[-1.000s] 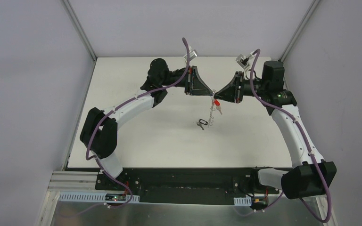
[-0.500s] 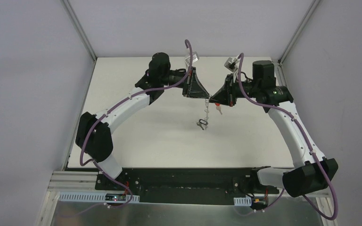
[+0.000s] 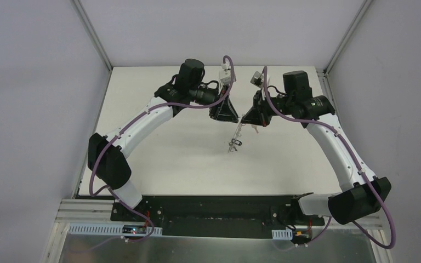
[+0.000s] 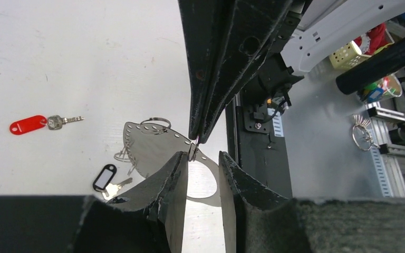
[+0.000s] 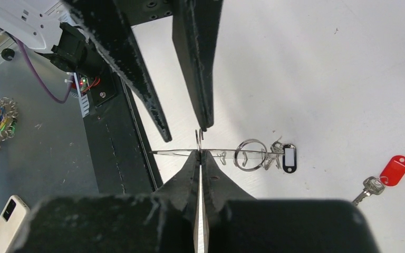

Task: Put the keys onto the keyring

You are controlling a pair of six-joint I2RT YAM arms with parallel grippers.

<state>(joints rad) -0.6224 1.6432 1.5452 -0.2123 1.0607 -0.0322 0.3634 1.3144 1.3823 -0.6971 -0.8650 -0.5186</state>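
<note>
Grey keyring (image 4: 147, 150) pinched in right claw, left claw parted beside it

Right claw (image 5: 200, 153) is clamped tight on a small wire loop at the edge of the keyring's flat plate. It holds the keyring up over the white worktop (image 4: 58, 63), so the plate shows edge-on from that wrist. Left claw (image 4: 202, 157) faces it with a narrow gap and nothing in it. One of its fingers sits on each side of the small wire loop (image 5: 199, 141) that stands up from the plate right at the pinch. At the keyring's far end, beside a larger split ring (image 5: 250, 154), sits the black-tagged key (image 5: 288, 157); whether it is threaded on, I cannot tell. Red-tagged key (image 5: 395, 169) lies flat on the worktop, well apart from the keyring. Both claws' tips crowd the loop, nearly touching.
</note>
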